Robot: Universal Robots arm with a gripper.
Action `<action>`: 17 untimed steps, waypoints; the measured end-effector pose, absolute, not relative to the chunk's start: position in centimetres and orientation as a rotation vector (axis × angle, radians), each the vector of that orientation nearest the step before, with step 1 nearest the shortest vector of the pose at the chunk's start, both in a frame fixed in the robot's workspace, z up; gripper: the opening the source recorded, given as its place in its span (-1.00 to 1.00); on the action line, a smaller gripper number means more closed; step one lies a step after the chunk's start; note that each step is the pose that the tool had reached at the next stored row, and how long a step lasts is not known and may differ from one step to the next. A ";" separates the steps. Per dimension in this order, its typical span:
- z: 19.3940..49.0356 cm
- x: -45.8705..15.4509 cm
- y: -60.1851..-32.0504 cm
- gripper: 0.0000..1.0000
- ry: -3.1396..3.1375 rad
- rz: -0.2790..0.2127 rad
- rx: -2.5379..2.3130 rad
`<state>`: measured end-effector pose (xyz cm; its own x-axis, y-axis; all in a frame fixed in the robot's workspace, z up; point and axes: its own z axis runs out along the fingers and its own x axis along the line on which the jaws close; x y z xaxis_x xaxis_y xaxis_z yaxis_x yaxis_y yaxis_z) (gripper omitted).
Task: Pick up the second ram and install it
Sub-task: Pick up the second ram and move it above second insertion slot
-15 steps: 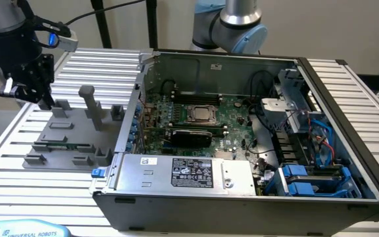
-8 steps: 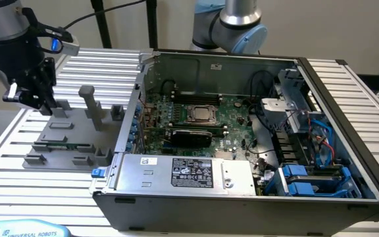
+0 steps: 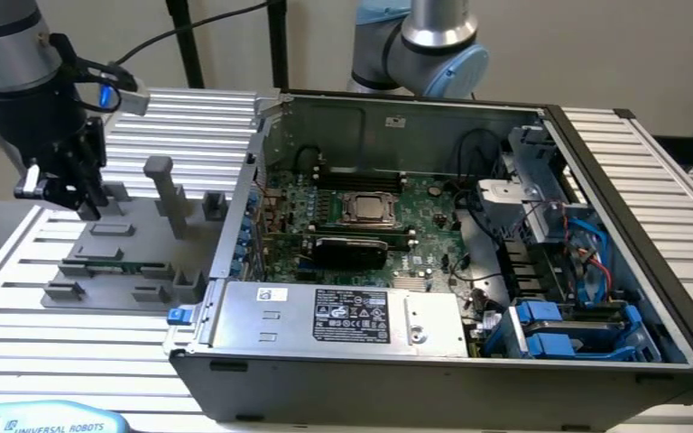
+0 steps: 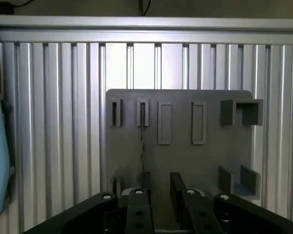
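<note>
Just one second ram [image 3: 115, 266] lies on one grey tray [image 3: 106, 287], pincer [image 3: 68, 203] apart above.

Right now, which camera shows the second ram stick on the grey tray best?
The exterior view: the second ram lies in the grey tray, its green face visible. The wrist view shows it edge-on, as a thin line beyond the open end effector.
</note>
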<state>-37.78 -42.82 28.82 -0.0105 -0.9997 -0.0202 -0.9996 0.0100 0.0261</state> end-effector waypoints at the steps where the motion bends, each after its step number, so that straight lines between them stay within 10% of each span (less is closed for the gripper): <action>1: 28.6 -37.8 -42.9 -0.39 -2.230 -0.051 2.207; 17: 25.7 -37.8 -43.7 -0.39 -2.230 -0.051 2.207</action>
<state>-37.78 -43.71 25.73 -0.0105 -0.9997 -0.0202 -0.9996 0.0100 0.0259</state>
